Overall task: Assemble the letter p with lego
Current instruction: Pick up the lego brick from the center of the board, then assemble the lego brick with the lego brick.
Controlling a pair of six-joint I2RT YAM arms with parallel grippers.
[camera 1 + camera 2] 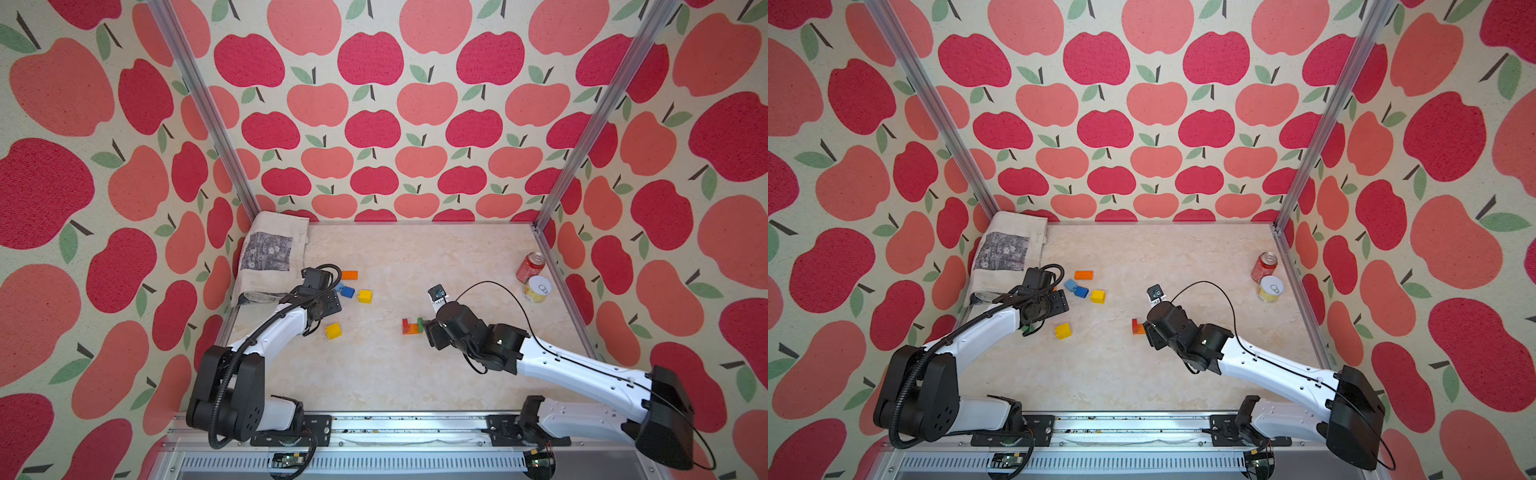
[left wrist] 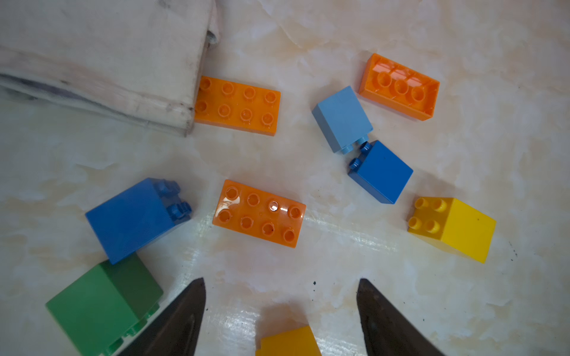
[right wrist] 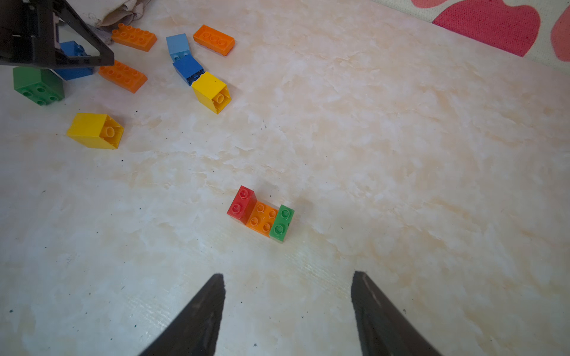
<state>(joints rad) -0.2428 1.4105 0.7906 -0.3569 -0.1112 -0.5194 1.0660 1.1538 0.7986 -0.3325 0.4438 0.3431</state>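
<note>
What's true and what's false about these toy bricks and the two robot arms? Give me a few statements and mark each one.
1. The red, orange and green bricks form one joined piece. True.
2. The right fingers are clamped on that joined piece. False: they stand apart and empty, and it rests on the table ahead of them.
3. Two yellow bricks lie loose. True.
4. The left fingers hold a blue brick. False: they stand apart, holding nothing.
5. The red soda can stands among the loose bricks. False: it stands near the table's edge beside a yellow tin, apart from them.
</note>
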